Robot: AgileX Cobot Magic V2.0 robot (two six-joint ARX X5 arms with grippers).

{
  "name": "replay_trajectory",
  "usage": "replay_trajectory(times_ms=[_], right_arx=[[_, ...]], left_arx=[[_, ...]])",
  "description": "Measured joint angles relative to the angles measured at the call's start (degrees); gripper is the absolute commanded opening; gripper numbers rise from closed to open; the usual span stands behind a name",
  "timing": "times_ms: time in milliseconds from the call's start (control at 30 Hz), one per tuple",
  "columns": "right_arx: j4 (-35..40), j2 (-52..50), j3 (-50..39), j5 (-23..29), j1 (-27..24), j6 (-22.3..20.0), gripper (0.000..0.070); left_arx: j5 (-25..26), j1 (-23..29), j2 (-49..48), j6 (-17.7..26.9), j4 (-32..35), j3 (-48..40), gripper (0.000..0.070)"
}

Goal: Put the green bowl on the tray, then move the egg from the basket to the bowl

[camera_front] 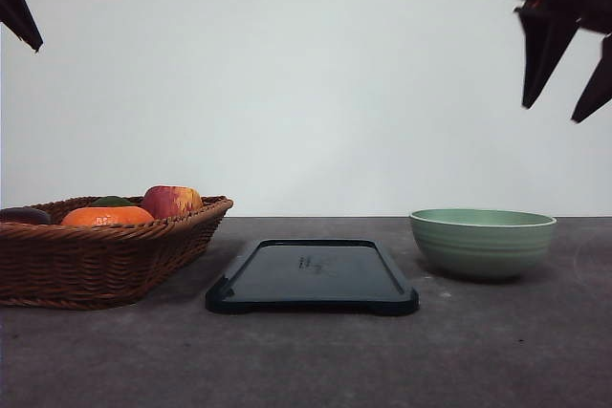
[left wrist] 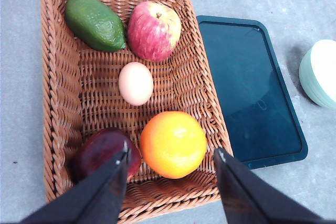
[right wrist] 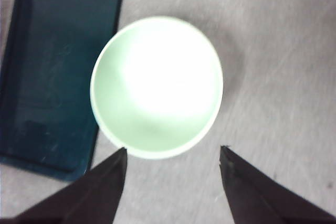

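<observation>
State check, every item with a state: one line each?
green bowl: upright, empty, on the table beside the tray, not on it.
tray: flat on the table, nothing on it.
basket: upright, holding fruit and the egg.
egg: lying in the basket, untouched.
left gripper: open, above the basket.
right gripper: open, above the bowl.

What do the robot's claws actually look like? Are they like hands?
Not like hands. Each claw, left and right, is two flat, black, matte fingers tapering to pointed tips, more like blades. The front view shows the same dark, angular, spiky shapes. No cables or markings are visible.
</observation>
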Motion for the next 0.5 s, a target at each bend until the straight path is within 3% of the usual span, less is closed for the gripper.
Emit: replay_trajectory(times_ms=[367,500], right_arx=[[1.00,12.22,2.31,1.26,-0.25,-1.52,0.0313],[1.89,15.26,2.33,1.26,-0.31,-1.52,0.0257]], left_arx=[[0.00,0.00,0.00,0.00,0.33,0.00,0.0310],[0.00,0.00,0.00,0.00,0.33,0.00,0.0310]])
